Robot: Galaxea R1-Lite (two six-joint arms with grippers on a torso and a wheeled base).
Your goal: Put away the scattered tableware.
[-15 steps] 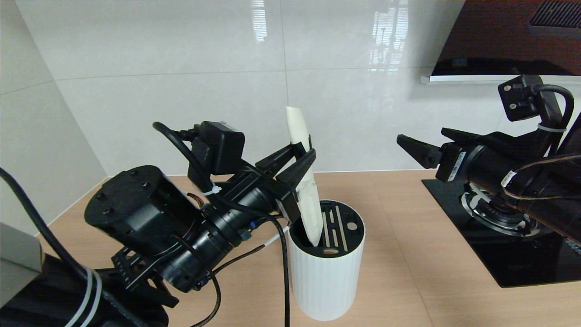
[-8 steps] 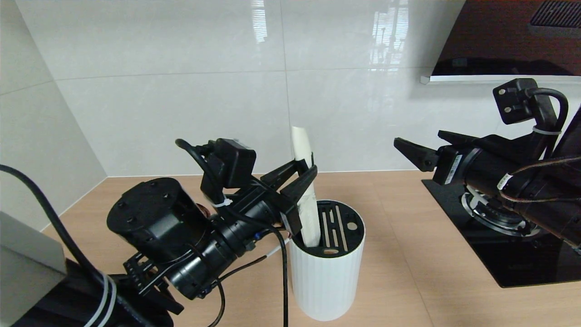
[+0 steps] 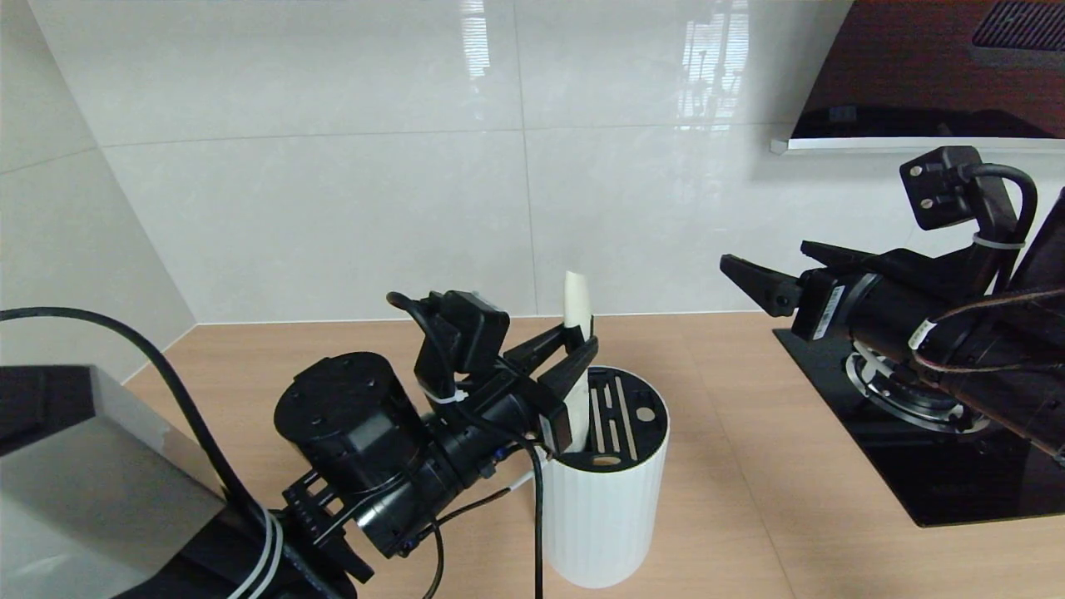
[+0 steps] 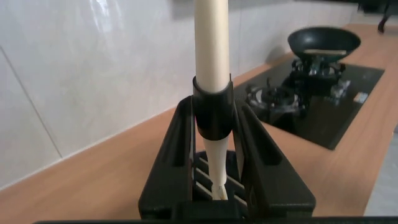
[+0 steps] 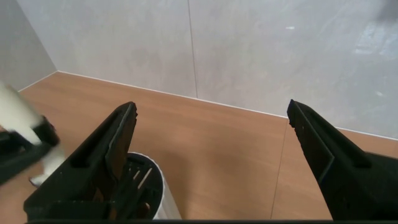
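A knife with a cream handle (image 3: 577, 301) stands upright with its blade down in a slot of the white ribbed holder (image 3: 599, 499) on the wooden counter. My left gripper (image 3: 580, 345) is shut on the handle just above the holder's black slotted top. In the left wrist view the handle (image 4: 211, 43) rises between the fingers (image 4: 177, 134), over the slots (image 4: 205, 177). My right gripper (image 3: 764, 254) hangs open and holds nothing, to the right of the holder and higher. The right wrist view has that gripper (image 5: 211, 118) above the holder (image 5: 140, 186).
A black hob (image 3: 915, 449) with a burner lies on the counter at the right, under the right arm. A dark pan (image 4: 323, 40) sits on its far burner. A range hood (image 3: 915, 66) hangs above. The tiled wall (image 3: 333, 208) closes the back.
My left gripper has gone down and slightly right with the knife, sinking the blade deeper into the holder. The right gripper has barely moved.
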